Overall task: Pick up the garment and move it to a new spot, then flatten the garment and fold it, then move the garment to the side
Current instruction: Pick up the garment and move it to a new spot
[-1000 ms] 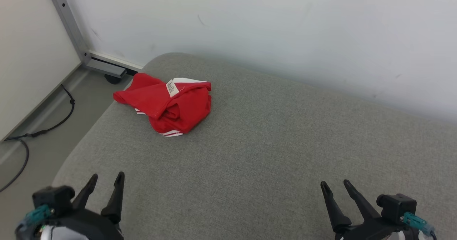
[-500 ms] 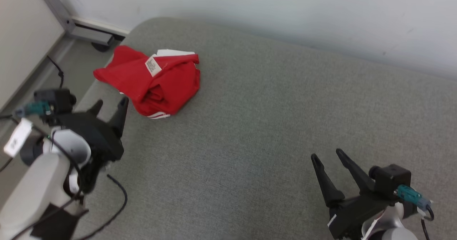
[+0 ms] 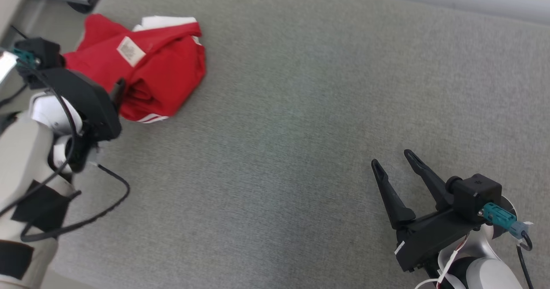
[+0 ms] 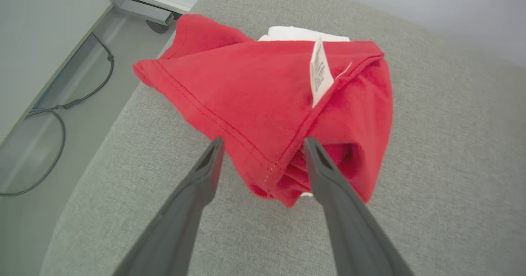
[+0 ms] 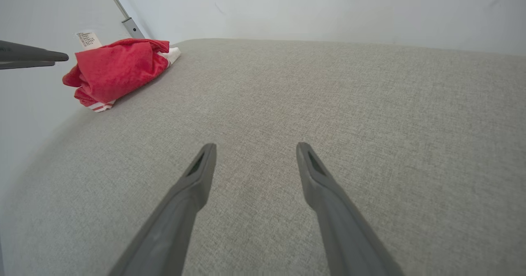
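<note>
Plainly, red garment (image 4: 246, 95) shows white label (image 4: 321, 72) (print illegible).

Finding: one item carries print. It is a white rectangular sewn-in label (image 4: 321, 77) on the crumpled red fabric garment with white striped trim (image 4: 246, 99).

In the left wrist view the label stands up from a seam near the garment's upper edge. It shows several short rows of dark print, too small and blurred to read.

In the head view the label lies flat on the red cloth, and only faint grey rows show.

In the right wrist view it sticks up above the heap, and the print is again illegible.

No brand, number or sign can be read.
</note>
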Motion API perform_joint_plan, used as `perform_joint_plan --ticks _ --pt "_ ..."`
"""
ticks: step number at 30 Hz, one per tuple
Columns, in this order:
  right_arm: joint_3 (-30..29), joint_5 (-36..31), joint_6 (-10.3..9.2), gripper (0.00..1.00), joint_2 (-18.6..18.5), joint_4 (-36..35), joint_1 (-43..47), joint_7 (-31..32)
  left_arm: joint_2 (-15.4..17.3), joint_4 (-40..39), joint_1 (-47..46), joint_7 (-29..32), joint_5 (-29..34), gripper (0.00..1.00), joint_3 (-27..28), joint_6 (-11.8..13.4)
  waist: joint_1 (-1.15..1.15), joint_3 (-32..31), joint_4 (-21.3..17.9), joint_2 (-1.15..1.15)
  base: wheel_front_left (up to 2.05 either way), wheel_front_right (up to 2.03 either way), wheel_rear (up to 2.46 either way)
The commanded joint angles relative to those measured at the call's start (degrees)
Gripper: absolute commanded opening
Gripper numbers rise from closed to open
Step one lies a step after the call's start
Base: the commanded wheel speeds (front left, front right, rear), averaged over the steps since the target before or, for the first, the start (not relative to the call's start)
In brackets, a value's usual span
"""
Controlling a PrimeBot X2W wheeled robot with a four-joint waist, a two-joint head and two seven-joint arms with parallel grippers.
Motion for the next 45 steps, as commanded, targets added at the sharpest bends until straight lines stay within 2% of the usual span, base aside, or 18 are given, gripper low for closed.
perform_joint_plan --ticks 1,6,11,12,13,21,28,36,45 --pt "-0.01 -0.4 -0.13 1.0 -0.12 -0.67 0.11 0.18 0.51 1.03 -1.14 0.28 0.51 1.0 -0.15 0.38 -0.02 2.95 -2.36 -0.01 0.0 0.0 0.0" --pt "-0.1 -0.7 -0.13 1.0 -0.12 -1.55 0.3 0.19 1.01 4.52 -2.79 1.71 1.12 1.0 -0.96 0.07 -0.02 4.4 -3.16 -0.01 0.0 0.0 0.0" --pt "-0.17 -0.75 -0.13 1.0 -0.12 -1.46 -0.21 -0.1 1.08 6.93 -4.06 -0.25 1.86 1.0 -1.33 -0.04 -0.02 5.01 -3.33 -0.01 0.0 0.0 0.0" --pt "-0.1 -0.63 -0.13 1.0 -0.12 -1.27 -0.28 -0.17 0.93 7.31 -4.21 -0.97 2.02 0.23 -1.41 0.11 -0.02 4.96 -3.33 -0.01 0.0 0.0 0.0" --pt "0.02 -0.49 -0.13 1.0 -0.12 -1.04 -0.36 -0.22 0.81 7.63 -4.41 -1.64 2.25 0.0 -1.5 0.01 -0.02 4.9 -3.33 -0.01 0.0 0.0 0.0" --pt "1.27 0.85 -0.13 1.0 -0.12 1.06 -0.68 -1.11 0.03 8.86 -6.03 -6.2 2.92 0.0 -1.73 -0.03 -0.02 2.4 -3.56 -0.01 0.0 0.0 0.0" --pt "2.91 3.1 -0.13 1.0 -0.12 4.2 -0.37 -2.56 -0.28 6.79 -8.25 -10.48 7.14 0.0 -4.95 0.23 -0.02 -2.37 -4.89 -0.01 0.0 0.0 0.0" --pt "4.62 6.45 -0.13 1.0 -0.11 8.1 0.55 -5.42 -1.01 1.47 -10.42 -13.77 9.71 0.0 -7.65 -1.42 -0.02 -8.52 -9.06 -0.01 0.0 0.0 0.0" --pt "4.89 9.03 -0.13 1.0 -0.1 11.75 1.54 -8.49 -2.87 -6.8 -11.68 -12.02 10.17 0.0 -10.02 -2.29 -0.02 -14.09 -14.4 -0.01 0.0 0.0 0.0"
